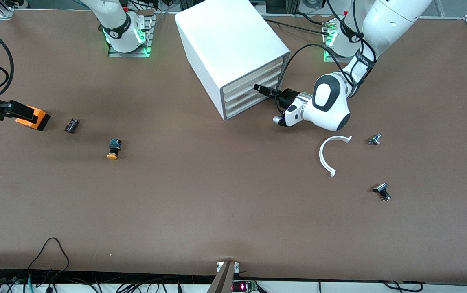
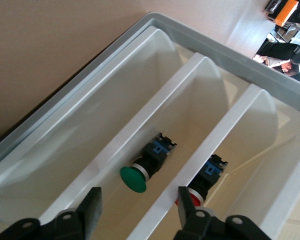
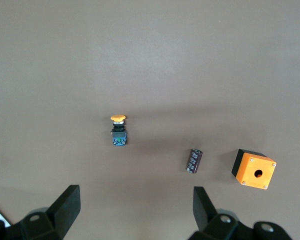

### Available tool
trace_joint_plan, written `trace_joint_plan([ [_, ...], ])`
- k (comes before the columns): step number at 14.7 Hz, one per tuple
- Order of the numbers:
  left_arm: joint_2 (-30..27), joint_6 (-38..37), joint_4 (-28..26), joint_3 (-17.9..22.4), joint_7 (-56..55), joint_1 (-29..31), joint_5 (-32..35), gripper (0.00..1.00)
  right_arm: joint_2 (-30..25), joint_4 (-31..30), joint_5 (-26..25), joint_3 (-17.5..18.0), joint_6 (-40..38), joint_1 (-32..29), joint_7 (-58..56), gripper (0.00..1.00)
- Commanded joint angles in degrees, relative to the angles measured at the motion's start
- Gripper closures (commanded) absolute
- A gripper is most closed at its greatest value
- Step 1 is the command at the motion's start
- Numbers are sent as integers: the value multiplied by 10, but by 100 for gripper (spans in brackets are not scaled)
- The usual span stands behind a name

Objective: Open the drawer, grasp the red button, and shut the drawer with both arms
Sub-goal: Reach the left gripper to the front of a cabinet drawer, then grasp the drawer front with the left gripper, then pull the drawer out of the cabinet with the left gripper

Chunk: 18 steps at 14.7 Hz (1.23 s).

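Note:
The white cabinet [image 1: 225,44] stands by the arms' bases with all its drawers pushed in; the lowest drawer [image 1: 244,107] shows its cream front. My left gripper [image 1: 262,90] is at the drawer fronts, open and empty. In the left wrist view its fingers [image 2: 138,200] straddle a white ridge between two trays. The red-capped button [image 2: 206,179] lies in one tray, partly hidden by a finger; I cannot tell which drawer that is. My right gripper [image 3: 135,197] is open and empty, waiting above the table at the right arm's end [image 1: 13,109].
A green-capped button [image 2: 140,172] lies in the tray beside the red one's. On the table are an orange-yellow-capped button [image 1: 113,149], a small dark cylinder [image 1: 71,125], an orange box [image 1: 36,118], a white curved strip [image 1: 329,152] and two small metal parts [image 1: 375,139] [image 1: 383,191].

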Motion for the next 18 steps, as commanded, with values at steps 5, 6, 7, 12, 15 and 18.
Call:
trace_joint_plan([
  [5, -30, -21, -19, -5, 9, 22, -10, 14, -18, -20, -12, 10, 2, -5, -7, 0],
  [6, -30, -21, -19, -7, 14, 22, -13, 14, -18, -20, -12, 10, 2, -5, -7, 0],
  [7, -29, -19, -21, -13, 15, 22, -14, 15, -18, -20, -12, 10, 2, -5, -7, 0],
  [12, -29, -7, -39, -43, 17, 21, -25, 40, -18, -20, -12, 10, 1, -4, -7, 0],
  [15, -24, 25, -38, -35, 59, 23, -17, 95, -18, -19, -12, 11, 2, -4, -7, 0],
  [18, -25, 65, -31, -13, 77, 41, 8, 100, -18, -19, -12, 11, 2, -2, -7, 0],
])
